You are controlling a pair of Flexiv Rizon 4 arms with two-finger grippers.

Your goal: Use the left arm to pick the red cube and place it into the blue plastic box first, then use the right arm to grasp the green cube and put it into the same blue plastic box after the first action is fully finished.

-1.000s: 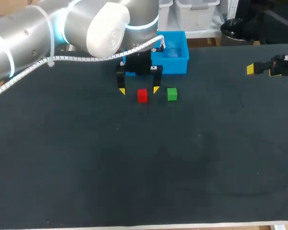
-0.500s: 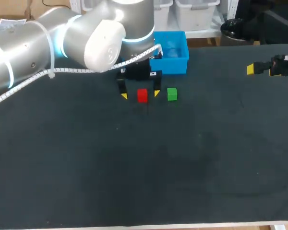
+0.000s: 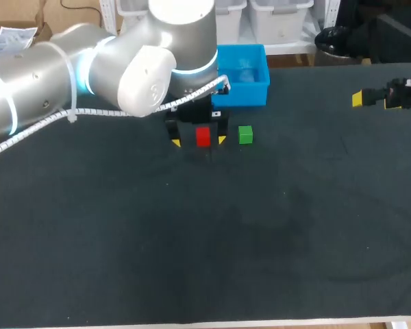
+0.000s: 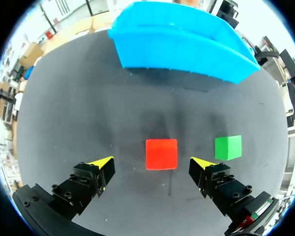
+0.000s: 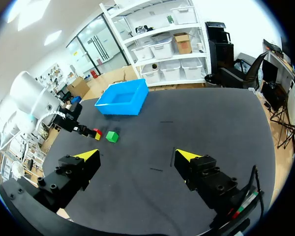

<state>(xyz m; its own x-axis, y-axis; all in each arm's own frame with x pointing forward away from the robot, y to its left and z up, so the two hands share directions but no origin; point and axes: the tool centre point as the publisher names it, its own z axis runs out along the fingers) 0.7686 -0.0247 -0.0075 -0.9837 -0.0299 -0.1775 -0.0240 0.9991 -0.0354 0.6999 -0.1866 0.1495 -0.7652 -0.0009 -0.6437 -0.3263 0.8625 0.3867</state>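
- Dark table mat [image 3: 192, 240]: red cube [image 3: 203, 136] upper centre, green cube [image 3: 244, 134] beside it, blue plastic box [image 3: 243, 75] behind.
- My left gripper [image 3: 198, 141] straddles the red cube, fingers open, set to grasp.
- My right gripper [image 5: 137, 157] is open, parked apart.

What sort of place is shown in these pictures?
Probably a robot test bench: a dark table with a red cube, a green cube and a blue plastic box, and the left gripper and right gripper over it.

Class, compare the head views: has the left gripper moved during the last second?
Yes. The left gripper has come toward the unmoved red cube, its open tips now flanking it.
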